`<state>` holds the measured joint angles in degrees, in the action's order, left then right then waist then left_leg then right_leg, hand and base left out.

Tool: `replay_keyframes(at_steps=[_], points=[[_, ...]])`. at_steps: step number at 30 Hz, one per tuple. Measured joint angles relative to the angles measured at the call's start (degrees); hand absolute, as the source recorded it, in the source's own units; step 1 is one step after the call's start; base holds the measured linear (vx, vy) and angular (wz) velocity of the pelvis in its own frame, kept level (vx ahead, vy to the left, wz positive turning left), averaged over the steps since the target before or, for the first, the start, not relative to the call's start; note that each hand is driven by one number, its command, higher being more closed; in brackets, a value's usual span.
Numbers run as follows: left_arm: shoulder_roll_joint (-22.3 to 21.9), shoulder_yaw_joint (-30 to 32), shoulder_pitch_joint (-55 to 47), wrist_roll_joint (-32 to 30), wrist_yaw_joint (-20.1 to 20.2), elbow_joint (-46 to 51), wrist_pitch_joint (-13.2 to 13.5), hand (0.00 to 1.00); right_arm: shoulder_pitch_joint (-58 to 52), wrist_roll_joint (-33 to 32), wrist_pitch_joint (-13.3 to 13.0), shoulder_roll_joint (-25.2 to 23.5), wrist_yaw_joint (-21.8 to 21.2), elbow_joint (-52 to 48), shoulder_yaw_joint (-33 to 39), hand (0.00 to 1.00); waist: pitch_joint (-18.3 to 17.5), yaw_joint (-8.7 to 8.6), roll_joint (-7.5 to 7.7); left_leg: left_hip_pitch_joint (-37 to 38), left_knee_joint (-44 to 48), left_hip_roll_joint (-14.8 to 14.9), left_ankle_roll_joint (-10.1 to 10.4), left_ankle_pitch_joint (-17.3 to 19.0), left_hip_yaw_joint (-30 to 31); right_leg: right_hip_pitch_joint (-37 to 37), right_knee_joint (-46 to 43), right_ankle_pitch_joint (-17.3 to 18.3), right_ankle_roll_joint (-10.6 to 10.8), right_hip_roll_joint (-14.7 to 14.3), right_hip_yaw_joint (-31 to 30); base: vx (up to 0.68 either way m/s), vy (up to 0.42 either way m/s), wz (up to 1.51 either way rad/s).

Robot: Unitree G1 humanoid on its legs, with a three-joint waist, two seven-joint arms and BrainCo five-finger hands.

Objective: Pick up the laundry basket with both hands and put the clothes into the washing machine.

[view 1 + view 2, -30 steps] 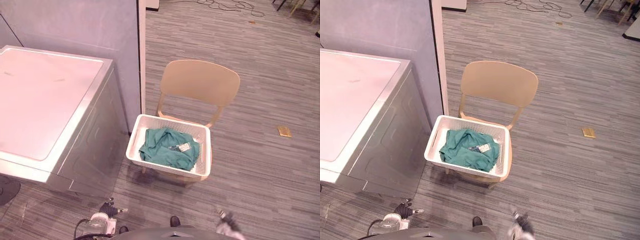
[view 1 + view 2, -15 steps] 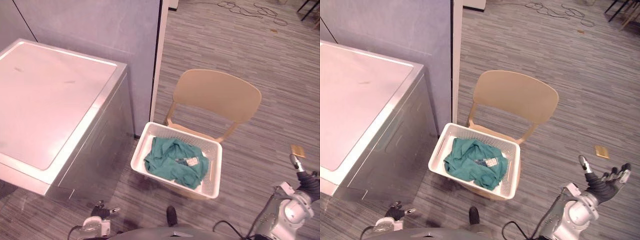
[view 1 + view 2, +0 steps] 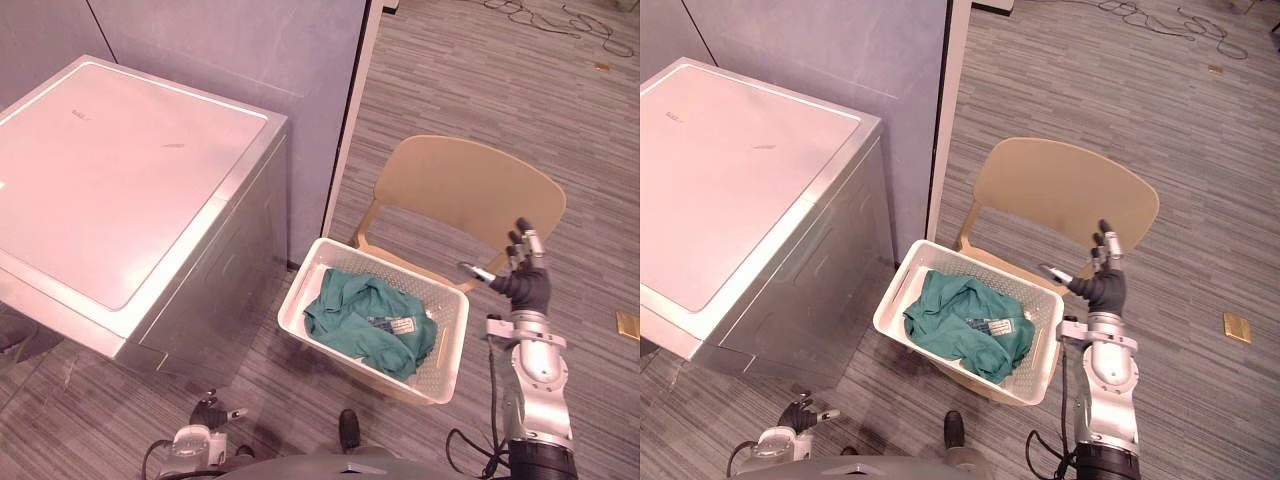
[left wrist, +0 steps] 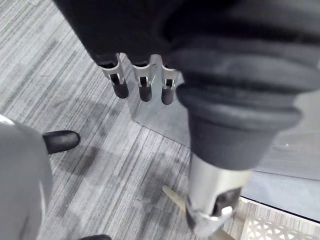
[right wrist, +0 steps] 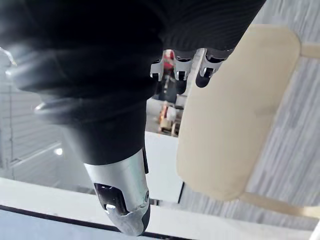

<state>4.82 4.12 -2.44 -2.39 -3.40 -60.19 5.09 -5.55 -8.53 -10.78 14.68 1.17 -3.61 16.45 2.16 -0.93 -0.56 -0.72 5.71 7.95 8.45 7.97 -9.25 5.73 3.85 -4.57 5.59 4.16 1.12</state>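
The right hand (image 3: 522,283) has risen, fingers straight and empty, just right of the basket (image 3: 300,300). The left hand (image 3: 208,412) hangs relaxed at lower left. No grasp yet.

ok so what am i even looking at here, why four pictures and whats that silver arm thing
This is a humanoid robot, seen through its own cameras. The two wide pictures come from a stereo camera on its head, looking down at the floor ahead. The two close-ups come from cameras on its wrists, each looking along its own hand.

On the floor stands a white washing machine with its top closed. Beside it is a tan chair. A white laundry basket sits on the chair's seat, with green clothes inside.

The silver arm ends in the right robot hand, raised by the basket's right side with its fingers open, touching nothing. The left robot hand hangs low near the floor, also open. Nothing is held yet.
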Motion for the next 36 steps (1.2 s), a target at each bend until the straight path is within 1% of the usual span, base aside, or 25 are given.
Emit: replay_keyframes(at_steps=[2, 5, 7, 8, 9, 10, 11, 12, 13, 14, 15, 16, 17, 18, 19, 20, 21, 23, 26, 29, 32, 34, 35, 36], points=[[0.27, 0.40, 0.09, -1.83, 0.06, 0.70, 0.00, 0.00, -1.98, 0.01, 0.90, -1.50, -1.66, 0.06, -0.30, 0.00, 0.02, -0.31, 0.01, -0.21, 1.31, 0.14, -0.01, -0.03, 2.23, -1.45, -0.76, 0.84, -0.05, 0.10, 2.06, -0.06, -0.018, 0.40], [0.94, 0.80, 0.15, -3.49, 0.08, 1.03, 0.02, 0.00, -3.58, 0.01, 1.02, -2.88, -2.40, 0.10, -0.66, 0.00, 0.00, -0.53, 0.06, -0.16, 1.63, 1.16, -0.03, -0.05, 4.91, -2.73, -2.68, 2.34, -0.71, -0.73, 4.67, -0.08, -0.041, 0.50], [1.24, 2.60, -0.01, -3.52, 0.07, 0.86, -0.01, 0.00, -3.51, 0.01, 1.02, -3.31, -2.69, 0.14, -1.91, 0.00, 0.27, 0.08, 0.53, -0.51, 3.56, 2.21, -0.04, -0.03, 5.52, -2.75, -3.91, 3.00, -1.58, -1.85, 5.14, -0.11, -0.088, 0.21], [1.40, 3.29, -0.12, -3.51, 0.08, 0.72, -0.04, 0.00, -3.50, 0.01, 1.01, -3.39, -3.28, 0.15, -2.89, 0.00, 0.59, 0.37, 0.90, -1.46, 6.29, 2.64, -0.21, 0.10, 5.93, -2.76, -5.18, 3.61, -2.19, -2.43, 5.14, -0.14, -0.110, 0.14], [1.57, 4.05, 0.01, -3.51, 0.08, 0.70, -0.06, 0.00, -3.47, 0.04, 1.01, -3.47, -3.83, 0.12, -4.50, 0.00, 1.47, 0.43, 1.49, -3.39, 12.29, 3.06, -0.81, 0.48, 6.18, -3.47, -6.81, 4.62, -2.78, -2.63, 5.49, -0.13, -0.112, 0.16], [1.60, 4.34, -0.06, -3.53, 0.08, 0.69, -0.07, 0.00, -3.44, 0.05, 1.00, -3.47, -4.06, 0.09, -5.11, 0.00, 2.18, 0.44, 1.60, -4.33, 15.80, 3.51, -1.30, 0.76, 6.18, -4.23, -7.51, 5.11, -3.08, -2.75, 5.73, -0.15, -0.097, 0.16], [1.45, 4.46, -0.46, -3.53, 0.11, 0.67, -0.11, 0.00, -3.44, 0.05, 0.99, -3.47, -4.46, 0.07, -5.73, 0.00, 3.21, 0.84, 1.37, -5.88, 22.31, 4.82, -1.66, 0.96, 6.04, -5.48, -8.96, 6.34, -3.94, -3.60, 5.96, -0.18, -0.090, 0.08], [1.18, 4.69, -0.74, -3.46, 0.16, 0.77, -0.11, 0.00, -3.46, 0.05, 0.99, -3.42, -4.42, 0.06, -5.82, 0.00, 3.59, 1.16, 0.99, -7.32, 26.22, 6.01, -1.95, 0.78, 5.50, -5.81, -9.96, 7.74, -4.01, -4.32, 5.97, -0.21, -0.082, 0.02], [1.19, 4.68, -0.77, -3.46, 0.11, 0.75, -0.17, 0.00, -3.44, 0.05, 0.99, -3.42, -4.37, 0.04, -5.82, 0.00, 3.63, 1.22, 1.02, -7.26, 26.74, 6.53, -2.27, 0.57, 4.63, -5.93, -10.25, 7.93, -4.09, -4.51, 5.95, -0.19, -0.066, -0.01], [1.19, 4.74, -0.75, -3.47, 0.14, 0.73, -0.18, 0.00, -3.42, 0.14, 0.98, -3.37, -4.30, -0.16, -5.82, 0.00, 3.58, 1.20, 1.25, -6.97, 26.25, 6.68, -3.19, -0.04, 2.96, -5.74, -10.27, 8.03, -4.07, -4.42, 5.47, -0.15, -0.032, -0.02], [0.63, 4.77, -0.76, -3.52, 0.21, 0.72, -0.18, 0.00, -3.25, 1.16, 0.98, -3.08, -4.24, -0.51, -6.08, 0.00, 3.63, 1.19, 1.00, -6.59, 24.47, 6.00, -2.87, 0.32, 2.62, -5.29, -10.18, 7.97, -4.15, -4.40, 4.43, -0.10, -0.022, -0.05], [0.30, 4.83, -0.92, -3.52, 0.22, 0.72, -0.16, 0.00, -3.14, 1.85, 0.99, -2.96, -4.15, -0.50, -6.25, 0.00, 3.66, 1.20, 0.80, -6.08, 23.02, 4.97, -2.14, 1.50, 3.22, -4.92, -10.18, 7.84, -4.33, -4.34, 3.74, -0.11, 0.057, -0.21], [-0.45, 4.86, -1.21, -3.52, 0.21, 0.74, -0.15, 0.00, -3.01, 2.31, 1.00, -2.48, -4.11, -0.51, -6.62, 0.00, 3.20, 1.37, -0.04, -4.78, 18.44, 1.72, -1.08, 2.94, 4.93, -3.80, -10.07, 7.60, -4.50, -4.33, 2.04, -0.07, 0.094, -0.38], [-0.42, 4.84, -1.74, -3.54, 0.25, 0.45, -0.21, 0.00, -2.84, 2.50, 1.01, -2.42, -4.14, -0.46, -7.27, 0.00, 2.87, 1.70, -0.96, -2.11, 12.43, 0.26, -3.44, 4.18, 4.27, -3.45, -9.65, 6.64, -4.07, -4.51, 1.02, -0.08, 0.126, -0.37], [-0.07, 4.93, -1.63, -3.51, 0.27, 0.14, -0.28, 0.00, -2.80, 3.00, 1.14, -2.85, -4.21, -0.33, -7.95, 0.00, 3.01, 1.96, -0.67, -1.06, 10.89, -0.56, -3.72, 3.40, 3.58, -3.77, -9.38, 5.51, -3.67, -3.92, 0.14, -0.05, 0.110, -0.28], [0.41, 4.93, -1.80, -3.53, 0.15, -0.36, -0.27, 0.00, -2.67, 4.48, 1.13, -2.62, -4.43, -0.39, -9.21, 0.00, 2.81, 1.97, 0.14, -0.09, 8.34, -1.74, -4.61, 2.52, 2.84, -3.91, -8.01, 4.19, -2.94, -3.49, -0.87, -0.04, 0.095, -0.12], [0.56, 4.94, -1.74, -3.53, 0.15, -0.74, -0.27, 0.00, -2.50, 4.53, 1.12, -2.52, -4.46, -0.41, -9.55, 0.00, 2.45, 1.96, 0.32, -0.11, 7.55, -2.32, -4.49, 2.28, 2.79, -3.90, -7.07, 3.53, -2.72, -3.11, -1.16, -0.02, 0.106, -0.08], [0.79, 4.93, -1.56, -4.11, 0.15, -1.35, -0.30, 0.00, -0.48, 5.80, 1.12, -2.49, -4.45, -0.40, -9.78, 0.00, 1.96, 1.75, 0.48, -0.06, 5.78, -3.92, -5.48, 0.31, 2.68, -4.13, -4.16, 0.68, -1.91, -1.69, -1.86, 0.03, 0.113, -0.01], [0.74, 4.90, -1.43, -4.55, 0.21, -1.24, -0.31, 0.00, 0.37, 6.73, 1.12, -2.25, -4.58, -0.41, -11.44, 0.00, 1.81, 1.74, 0.57, -0.15, 5.06, -5.13, -5.86, -0.08, 2.62, -4.91, -1.57, -0.79, -1.47, -0.73, -2.02, 0.02, 0.090, 0.02], [0.72, 4.77, -1.14, -4.56, 0.42, -1.20, -0.31, 0.00, 0.38, 6.77, 1.16, -2.26, -4.90, -0.41, -13.76, 0.00, 1.74, 1.84, 0.68, -0.19, 4.14, -5.48, -5.95, -0.24, 2.39, -4.57, -0.63, -1.14, -1.37, -0.53, -2.36, 0.01, 0.023, -0.05], [0.67, 4.07, -1.01, -4.49, 0.41, -1.10, -0.29, 0.00, 0.89, 6.78, 1.32, -2.25, -4.89, -0.40, -14.14, 0.00, 1.71, 1.89, 0.70, -0.43, 3.78, -5.57, -5.92, -0.24, 1.50, -2.63, -1.32, -1.11, -1.21, -0.71, -3.90, 0.01, 0.007, -0.27], [0.68, 2.96, -0.87, -4.48, 0.43, -0.21, -0.28, 0.00, 2.11, 6.78, 1.37, -2.27, -4.86, -0.40, -14.41, 0.00, 1.79, 1.93, 0.85, -1.85, 4.66, -5.75, -6.14, 0.21, 1.43, 1.92, -7.14, 0.83, -0.95, -1.11, -5.96, 0.00, 0.016, -0.51], [0.71, 2.06, -0.42, -4.50, 0.48, 0.14, -0.27, 0.00, 2.77, 6.78, 1.50, -2.28, -4.84, -0.39, -14.84, 0.00, 2.16, 1.91, 1.37, -2.99, 6.21, -6.10, -6.66, 0.56, 1.75, 5.64, -12.70, 2.60, -0.44, -1.24, -7.06, -0.02, 0.007, -0.46], [0.67, 0.98, 0.24, -4.52, 0.48, 0.12, -0.28, 0.00, 3.40, 6.88, 2.04, -2.33, -4.83, -0.38, -15.80, 0.00, 2.68, 1.58, 1.82, -3.41, 7.65, -6.41, -7.06, 0.88, 2.34, 8.08, -17.77, 3.50, 0.39, -1.22, -7.29, -0.04, 0.000, -0.38]])
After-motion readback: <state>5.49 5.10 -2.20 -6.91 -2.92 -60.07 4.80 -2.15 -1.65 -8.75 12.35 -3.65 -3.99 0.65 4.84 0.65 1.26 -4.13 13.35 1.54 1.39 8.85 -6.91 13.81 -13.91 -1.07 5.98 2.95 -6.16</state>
